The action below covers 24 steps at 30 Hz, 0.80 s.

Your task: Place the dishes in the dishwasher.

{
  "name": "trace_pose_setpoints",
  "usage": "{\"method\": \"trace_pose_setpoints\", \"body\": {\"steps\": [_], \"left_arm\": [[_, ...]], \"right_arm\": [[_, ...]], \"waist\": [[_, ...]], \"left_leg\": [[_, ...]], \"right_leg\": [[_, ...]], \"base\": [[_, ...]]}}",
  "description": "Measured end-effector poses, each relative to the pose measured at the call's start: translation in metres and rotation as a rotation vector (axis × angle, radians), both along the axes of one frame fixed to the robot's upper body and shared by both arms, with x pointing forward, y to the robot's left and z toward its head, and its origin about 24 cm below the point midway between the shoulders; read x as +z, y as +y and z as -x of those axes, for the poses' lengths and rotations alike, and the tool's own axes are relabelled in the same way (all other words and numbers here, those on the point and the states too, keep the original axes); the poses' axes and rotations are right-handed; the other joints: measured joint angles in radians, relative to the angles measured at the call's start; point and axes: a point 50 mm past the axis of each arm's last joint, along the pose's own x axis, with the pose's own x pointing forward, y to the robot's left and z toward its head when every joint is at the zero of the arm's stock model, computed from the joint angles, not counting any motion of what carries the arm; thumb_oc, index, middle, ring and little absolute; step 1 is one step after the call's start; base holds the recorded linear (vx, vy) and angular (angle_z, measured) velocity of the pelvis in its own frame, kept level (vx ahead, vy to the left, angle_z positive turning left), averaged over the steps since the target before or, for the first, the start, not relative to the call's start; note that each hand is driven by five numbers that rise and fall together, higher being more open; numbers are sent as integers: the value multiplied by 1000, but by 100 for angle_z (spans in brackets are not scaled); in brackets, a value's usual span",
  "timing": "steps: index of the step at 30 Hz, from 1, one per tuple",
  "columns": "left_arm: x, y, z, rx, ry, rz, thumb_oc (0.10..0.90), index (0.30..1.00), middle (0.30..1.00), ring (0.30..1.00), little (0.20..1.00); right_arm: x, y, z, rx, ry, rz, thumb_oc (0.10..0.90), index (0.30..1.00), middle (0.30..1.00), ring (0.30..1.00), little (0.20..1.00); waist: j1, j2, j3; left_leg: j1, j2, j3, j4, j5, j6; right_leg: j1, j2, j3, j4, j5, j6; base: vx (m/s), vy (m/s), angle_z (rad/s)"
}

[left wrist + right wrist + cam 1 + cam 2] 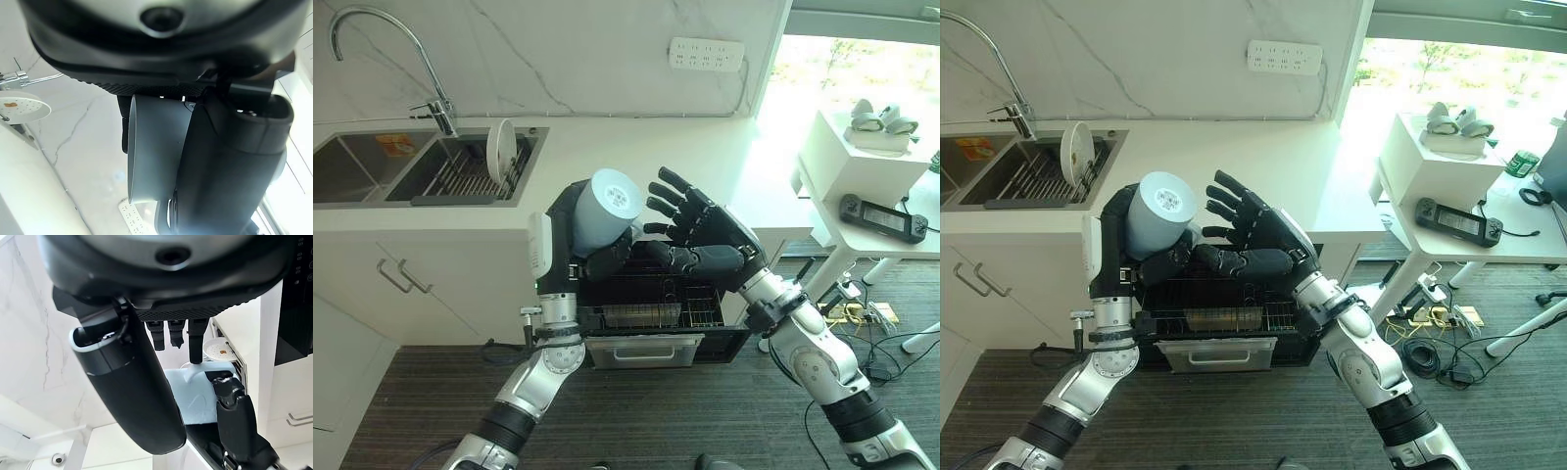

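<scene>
Pale grey-blue cup (607, 211) clamped in left hand (597, 257); right hand (700, 235) splayed beside.

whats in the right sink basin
A white plate stands on edge on a dark rack in the sink. What lies beneath the rack is hidden.

1. Cup (607, 211): pale grey-blue, cylindrical, with a round sticker on its flat base. It is tilted, base up toward the camera, above the open dishwasher.
2. Plate (500, 151): white, round, standing on edge in the sink rack beside the tap.
3. Dishwasher (646, 343): under the counter, drawer pulled out, dark wire rack exposed, a handle on its silver front panel.
</scene>
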Motion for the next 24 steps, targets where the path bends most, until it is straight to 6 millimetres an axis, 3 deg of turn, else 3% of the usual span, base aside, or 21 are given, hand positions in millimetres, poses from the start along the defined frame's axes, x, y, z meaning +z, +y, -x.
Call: {"method": "trace_pose_setpoints", "body": {"steps": [18,24], "left_arm": [[-6,0,-3,-3,47,24,400,300,300,300,300],[-11,-14,-2,-80,80,-7,400,300,300,300,300]], "right_arm": [[-3,10,-12,-44,49,-4,800,900,900,900,900],[-2,9,-14,-121,-2,68,800,900,900,900,900]], "waist": [[6,-4,7],[18,-3,14]], "left_leg": [[-6,-8,-15,4,3,1],[-4,-8,-14,4,2,1]], "right_leg": [[1,-5,-12,-2,-3,-2],[1,-4,-10,-2,-3,-2]], "base": [[4,-1,2],[0,0,0]]}}
